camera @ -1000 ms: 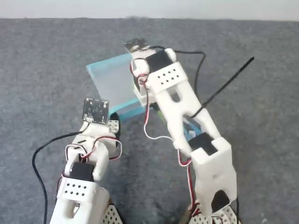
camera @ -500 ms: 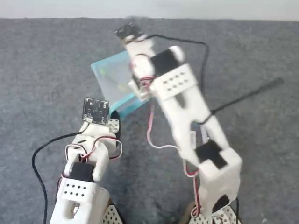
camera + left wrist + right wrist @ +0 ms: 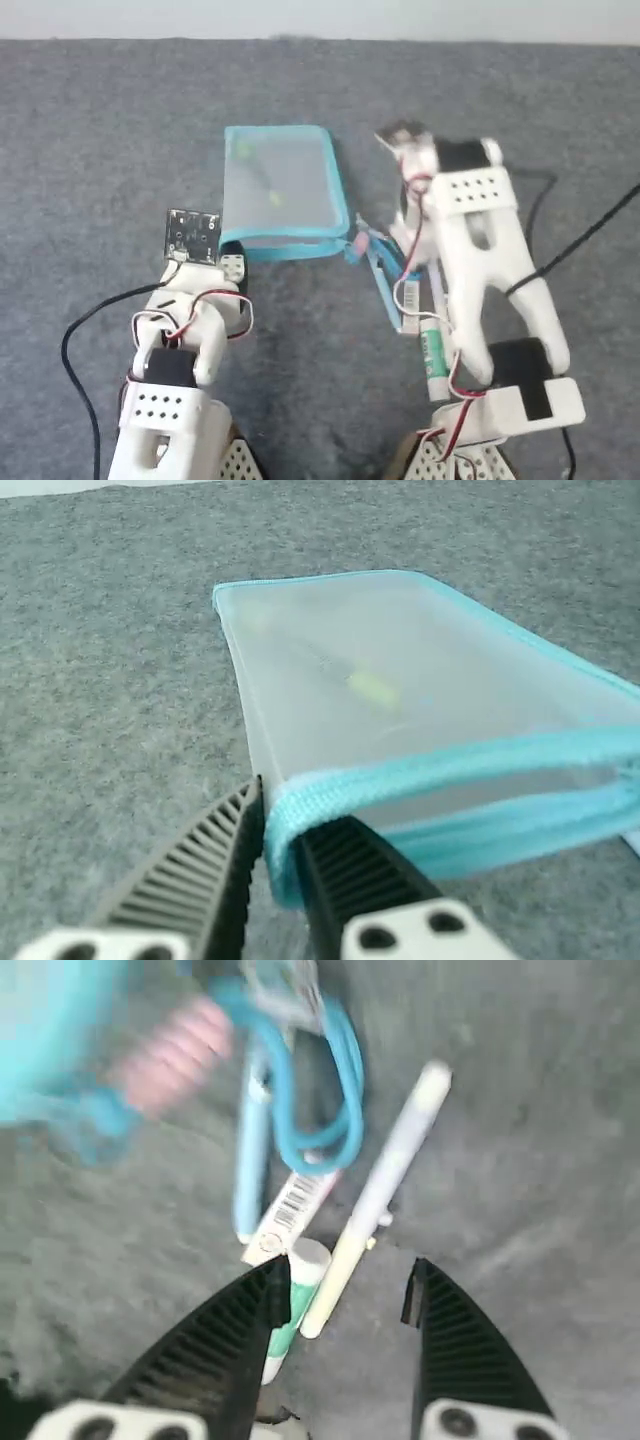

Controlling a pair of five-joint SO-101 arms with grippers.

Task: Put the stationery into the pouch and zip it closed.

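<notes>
The translucent pouch (image 3: 280, 190) with a teal zipper edge lies on the grey mat, with a small yellow-green item (image 3: 370, 687) inside. My left gripper (image 3: 280, 840) is shut on the zipper edge at the pouch's (image 3: 400, 690) near corner. To its right lie a white pen (image 3: 385, 1185), a light blue pen (image 3: 250, 1160) and a green-and-white marker (image 3: 432, 355). A teal cord loop (image 3: 310, 1090) and a pink zipper pull (image 3: 170, 1055) rest by the pens. My right gripper (image 3: 345, 1270) hangs open over the pens' near ends, holding nothing.
The right arm (image 3: 470, 200) covers part of the stationery in the high view. Black cables (image 3: 590, 240) trail at the far right, and another (image 3: 80, 340) curls at the left. Grey mat (image 3: 110, 130) stretches left of and behind the pouch.
The right arm has swung from over the pouch to the right, above the pens. The pouch has turned and now lies flat. The left arm has hardly moved.
</notes>
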